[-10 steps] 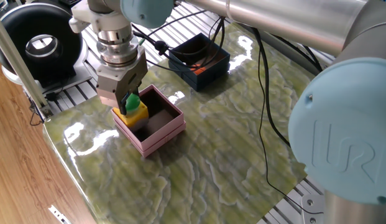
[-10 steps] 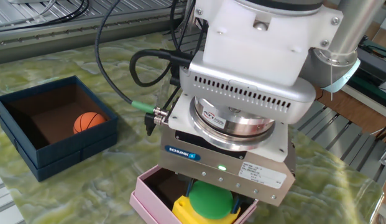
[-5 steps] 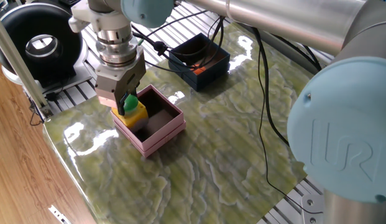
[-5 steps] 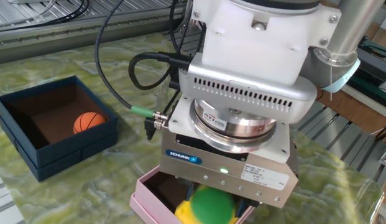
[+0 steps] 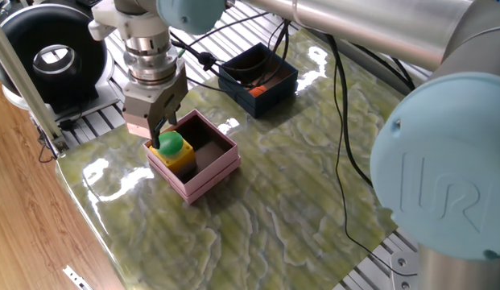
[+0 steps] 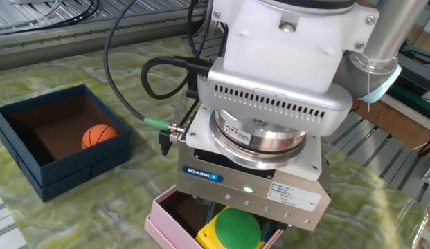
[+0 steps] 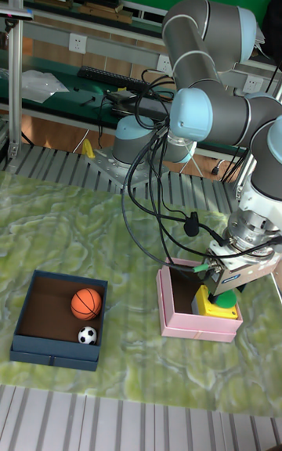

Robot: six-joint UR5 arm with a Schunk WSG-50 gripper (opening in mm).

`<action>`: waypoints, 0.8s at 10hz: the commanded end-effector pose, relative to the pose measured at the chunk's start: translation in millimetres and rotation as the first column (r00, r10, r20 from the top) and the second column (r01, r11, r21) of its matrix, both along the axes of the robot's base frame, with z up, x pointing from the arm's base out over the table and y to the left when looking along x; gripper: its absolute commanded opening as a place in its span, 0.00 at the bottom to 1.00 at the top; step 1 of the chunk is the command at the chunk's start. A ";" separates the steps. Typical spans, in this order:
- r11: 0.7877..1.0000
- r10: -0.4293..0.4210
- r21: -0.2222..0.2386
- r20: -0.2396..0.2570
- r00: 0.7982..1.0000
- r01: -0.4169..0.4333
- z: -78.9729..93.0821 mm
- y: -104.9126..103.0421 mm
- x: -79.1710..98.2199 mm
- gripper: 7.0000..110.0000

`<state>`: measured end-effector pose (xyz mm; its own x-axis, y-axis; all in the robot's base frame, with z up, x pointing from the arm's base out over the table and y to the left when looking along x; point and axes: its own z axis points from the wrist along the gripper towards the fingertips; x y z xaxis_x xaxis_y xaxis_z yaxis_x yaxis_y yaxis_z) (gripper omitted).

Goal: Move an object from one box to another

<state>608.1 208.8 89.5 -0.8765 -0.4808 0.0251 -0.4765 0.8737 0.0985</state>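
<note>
Tall fixed view: hand (image 7: 221,292) vertical over pink box (image 7: 178,319).

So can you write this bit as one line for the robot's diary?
tool: above yellow block with green knob | block: in pink box | navy box: basketball, small soccer ball

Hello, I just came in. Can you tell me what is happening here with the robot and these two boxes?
The arm's gripper hangs over the pink box, and the yellow block with a green top sits inside that box, at the corner under the fingers. Whether the fingers grip the block cannot be told. The navy box stands apart and holds an orange ball and a small black-and-white ball.
</note>
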 end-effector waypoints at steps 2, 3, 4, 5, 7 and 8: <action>0.999 -0.037 0.004 -0.007 0.999 0.037 20.0 -11.1 10.7 0.57; 0.998 -0.066 -0.018 0.012 0.998 0.066 26.3 -21.7 19.7 0.57; 0.997 -0.069 -0.035 0.023 0.997 0.070 33.7 -33.7 28.6 0.36; 0.997 -0.053 -0.054 0.029 0.998 0.055 39.1 -50.0 36.1 0.36; 0.998 -0.022 -0.062 0.031 0.999 0.024 48.0 -83.2 47.5 0.36; 0.997 0.007 -0.073 0.030 1.000 -0.005 53.6 -103.2 52.0 0.36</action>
